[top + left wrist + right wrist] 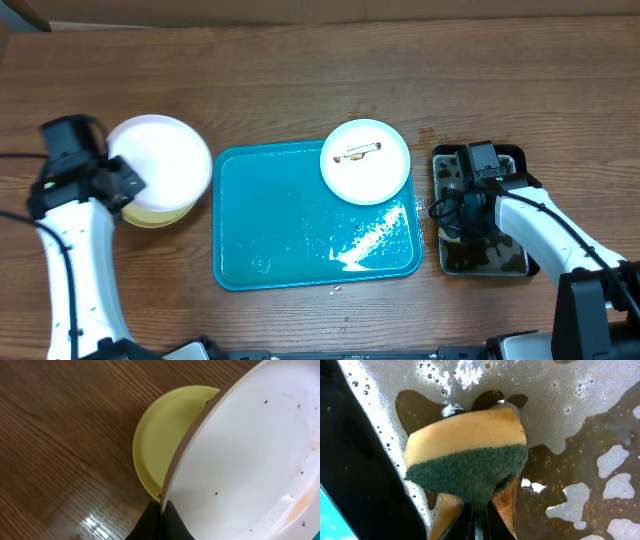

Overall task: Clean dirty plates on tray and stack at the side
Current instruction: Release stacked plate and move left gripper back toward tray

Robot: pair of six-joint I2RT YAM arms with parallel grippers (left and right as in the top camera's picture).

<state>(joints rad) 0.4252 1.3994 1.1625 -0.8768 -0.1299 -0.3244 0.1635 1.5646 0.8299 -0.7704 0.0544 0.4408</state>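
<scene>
My left gripper (162, 510) is shut on the rim of a white plate (160, 160), holding it tilted over a pale yellow-green plate (165, 435) that lies on the wood left of the turquoise tray (270, 230). The held plate (250, 460) has small brown specks and an orange smear. Another white plate (365, 162) with a thin whitish scrap and brown bits lies on the tray's far right corner. My right gripper (480, 517) is shut on a yellow and green sponge (467, 457) above the foamy water of the black tray (500, 262).
The turquoise tray's floor is wet, with white foam (365, 240) near its right front. The black tray (360, 460) holds murky brown water with foam patches. Bare wooden table lies around both trays.
</scene>
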